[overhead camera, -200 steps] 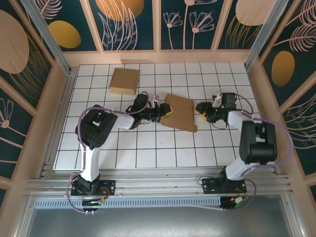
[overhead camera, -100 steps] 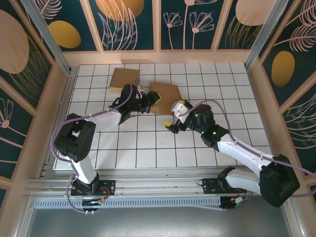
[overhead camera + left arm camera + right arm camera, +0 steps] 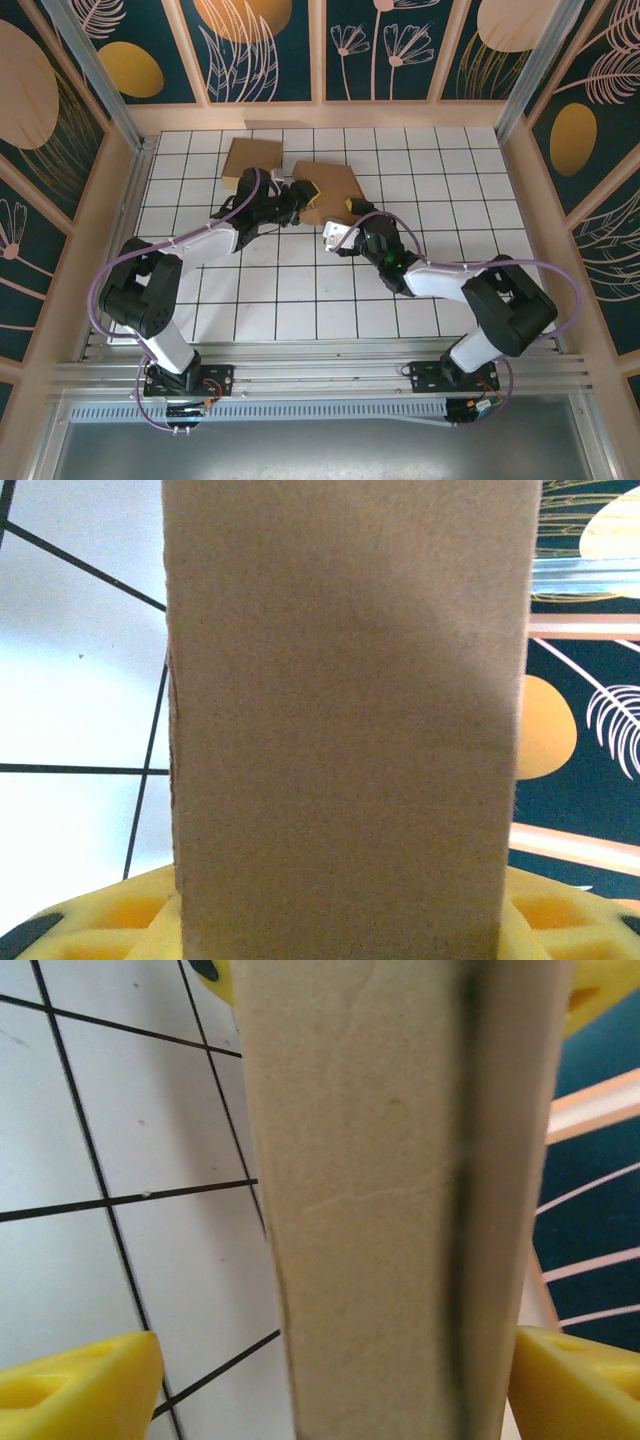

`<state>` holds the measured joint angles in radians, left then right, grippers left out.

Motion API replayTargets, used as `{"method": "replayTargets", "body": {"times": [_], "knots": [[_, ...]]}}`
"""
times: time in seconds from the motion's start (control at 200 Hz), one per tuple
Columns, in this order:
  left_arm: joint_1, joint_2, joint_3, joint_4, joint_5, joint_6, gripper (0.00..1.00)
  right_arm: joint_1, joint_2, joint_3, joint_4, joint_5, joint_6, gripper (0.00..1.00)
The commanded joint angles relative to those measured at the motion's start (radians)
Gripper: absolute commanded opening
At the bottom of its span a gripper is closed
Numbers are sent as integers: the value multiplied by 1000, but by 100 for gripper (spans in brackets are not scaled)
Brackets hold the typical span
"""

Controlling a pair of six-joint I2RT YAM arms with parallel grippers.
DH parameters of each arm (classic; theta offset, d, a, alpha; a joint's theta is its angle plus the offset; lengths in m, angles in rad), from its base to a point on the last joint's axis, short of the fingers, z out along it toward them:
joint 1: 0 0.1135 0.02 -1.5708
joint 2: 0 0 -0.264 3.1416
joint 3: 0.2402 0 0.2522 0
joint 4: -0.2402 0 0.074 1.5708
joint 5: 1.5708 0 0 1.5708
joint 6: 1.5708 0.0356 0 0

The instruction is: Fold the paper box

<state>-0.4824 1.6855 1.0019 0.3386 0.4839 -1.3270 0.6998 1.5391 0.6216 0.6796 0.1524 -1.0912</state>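
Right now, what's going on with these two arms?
Both arms are working one brown paper box at the far middle of the table. The left gripper clamps its left edge. The right gripper straddles its near edge with open jaws, one pad clear of the cardboard. A second cardboard box lies just to the left, untouched.

No writing, label, brand mark, number or sign can be read anywhere. The paper box [image 3: 330,188] shows plain brown card, and the surface [image 3: 260,300] beneath it carries nothing more than a grid of black lines.
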Motion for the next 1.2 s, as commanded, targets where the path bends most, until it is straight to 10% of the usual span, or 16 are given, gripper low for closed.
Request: {"method": "replayTargets", "body": {"times": [0.0, 0.265, 0.536, 0.846, 1.006, 1.196], "knots": [[-2, -45, -14, -43, 48, -183, 49, 18, 51, 32, 120, 85, -61, 75], [-1, -78, -64, 27, 67, -261, 53, 23, 67, 48, 166, 111, -64, 54], [21, -196, -61, -6, -38, -193, 83, 6, -64, 55, -56, 45, 27, 45], [44, -489, 130, -376, -451, 662, 99, -28, -232, 483, -1207, -293, 152, 47], [44, -633, 15, -332, -371, 1006, 99, -27, -44, 812, -1715, -318, 170, 49], [44, -730, -79, -327, -285, 1054, 99, -29, 193, 1060, -1941, -251, 186, 50]]}}
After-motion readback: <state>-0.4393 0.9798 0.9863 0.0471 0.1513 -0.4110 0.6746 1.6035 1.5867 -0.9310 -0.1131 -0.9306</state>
